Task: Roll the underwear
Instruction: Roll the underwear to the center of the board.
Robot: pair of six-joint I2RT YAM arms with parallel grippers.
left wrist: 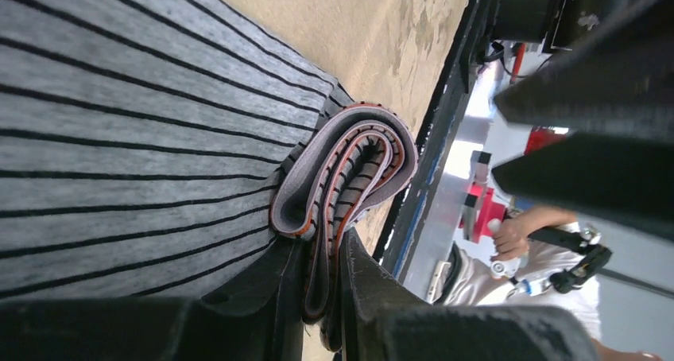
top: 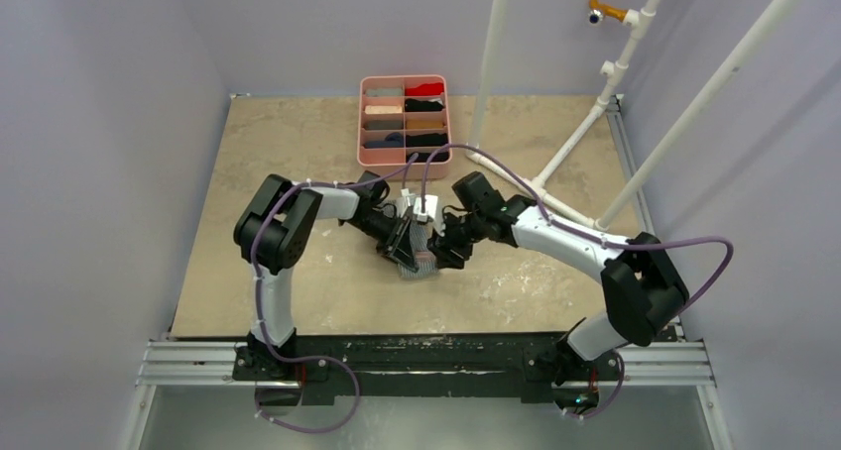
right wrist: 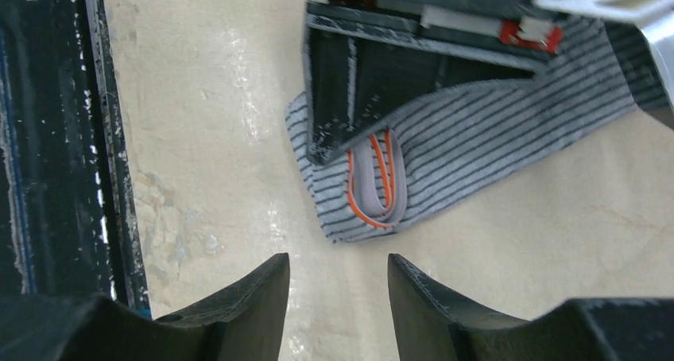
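Note:
The grey striped underwear (top: 423, 263) lies on the tan tabletop between both arms, partly rolled. In the left wrist view its striped cloth (left wrist: 119, 138) fills the left side, and the coiled waistband with an orange-red edge (left wrist: 350, 166) curls at the centre. My left gripper (left wrist: 322, 289) is shut on that waistband fold, which is pinched between the two fingers; seen from above, this gripper (top: 405, 242) sits over the garment. My right gripper (right wrist: 338, 269) is open over bare table, just short of the underwear's rolled end (right wrist: 373, 194), with nothing between its fingers. From above it (top: 443, 252) is at the garment's right side.
A pink divided tray (top: 361, 123) holding rolled garments stands at the table's far side. White pipes (top: 595, 123) rise at the back right. A black rail (top: 426, 356) runs along the near edge, also seen at the left of the right wrist view.

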